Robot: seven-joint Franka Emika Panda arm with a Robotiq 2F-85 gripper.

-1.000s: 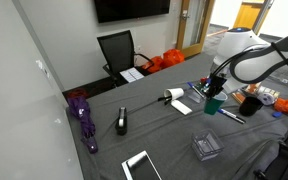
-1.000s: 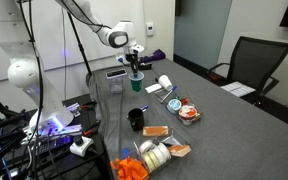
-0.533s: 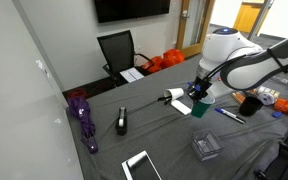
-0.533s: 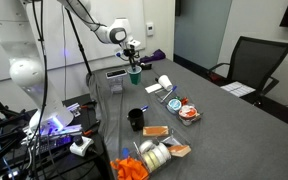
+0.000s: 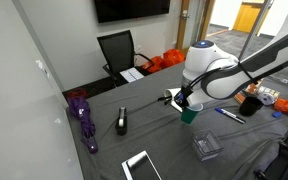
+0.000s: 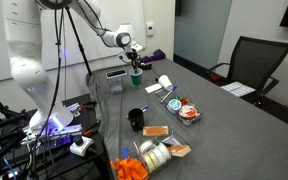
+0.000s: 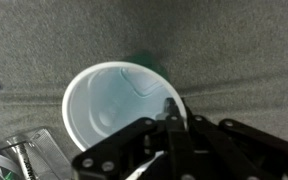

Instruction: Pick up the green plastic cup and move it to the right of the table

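- The gripper holds the green plastic cup upright, mouth up.
- In the wrist view its black fingers pinch the cup's whitish rim, 1 inside and 1 outside.
- The cup hangs just above the dark grey table, about midway between the 2 long edges.
- A dark container stands well apart from the cup, nearer the table's cluttered end edge.

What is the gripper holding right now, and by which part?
The gripper holds the green plastic cup by its rim and upper wall, with one finger inside the mouth.
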